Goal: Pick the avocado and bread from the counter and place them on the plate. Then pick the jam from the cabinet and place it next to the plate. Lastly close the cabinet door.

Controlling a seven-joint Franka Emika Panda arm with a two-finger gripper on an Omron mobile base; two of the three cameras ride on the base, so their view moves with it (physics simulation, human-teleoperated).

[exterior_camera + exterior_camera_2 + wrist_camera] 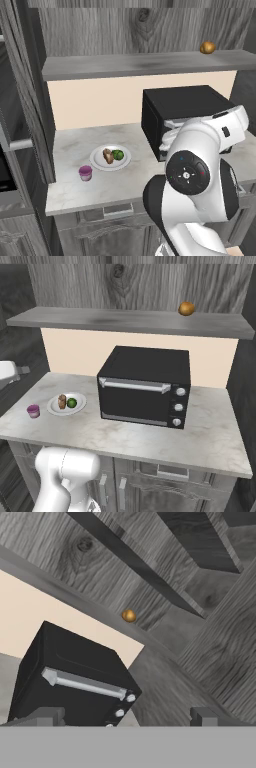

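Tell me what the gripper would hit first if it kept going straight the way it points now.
Probably the cabinet. In the hand view the open gripper looks along toward the wood-grain back wall near the orange-brown fruit on the shelf board, passing above the microwave. Depth is unclear, so the microwave's top corner could come first.

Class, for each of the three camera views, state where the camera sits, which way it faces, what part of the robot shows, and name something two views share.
Left base view: behind the arm on its left, looking forward and down at the counter, plate and jam; the arm's white links rise at lower right.
Right base view: behind on the right, facing the microwave; the arm's white link shows at lower left.
Hand view: on the hand, tilted, looking up toward the cabinet; two open fingers at the bottom.
Shared: all three show the orange fruit on the shelf.
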